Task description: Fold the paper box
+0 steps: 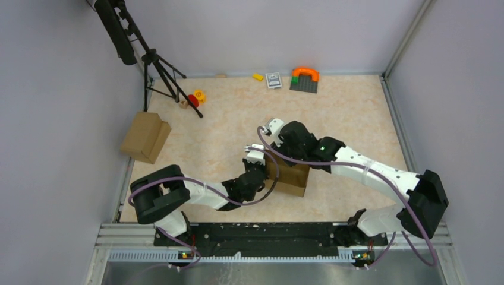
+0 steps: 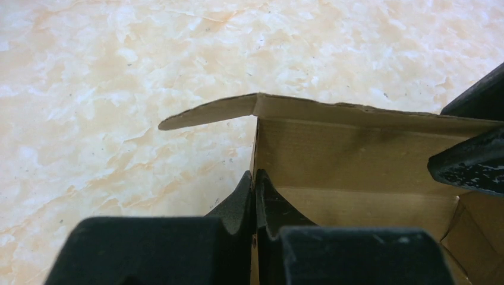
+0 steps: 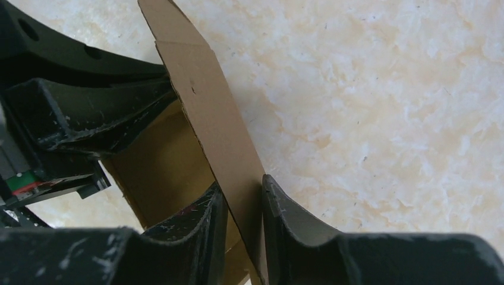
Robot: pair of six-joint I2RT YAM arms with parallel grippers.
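The paper box (image 1: pixel 292 176), plain brown cardboard and open at the top, stands in the middle of the table between both arms. My left gripper (image 1: pixel 261 161) is shut on the box's left wall, its fingertips (image 2: pixel 245 189) pinching the wall's thin upright edge (image 2: pixel 255 142). A flap (image 2: pixel 208 111) sticks out to the left above them. My right gripper (image 3: pixel 242 196) straddles another upright wall (image 3: pixel 208 113), one finger inside the box and one outside. A narrow gap still shows beside the inner finger. The box's inside (image 2: pixel 356 160) is bare.
A bulkier brown carton (image 1: pixel 145 138) lies at the left edge. A black tripod (image 1: pixel 159 70) stands at the back left beside small red and yellow toys (image 1: pixel 196 97). A yellow brick (image 1: pixel 258 76), a card pack (image 1: pixel 273 80) and a grey baseplate with an orange arch (image 1: pixel 304 79) line the back wall.
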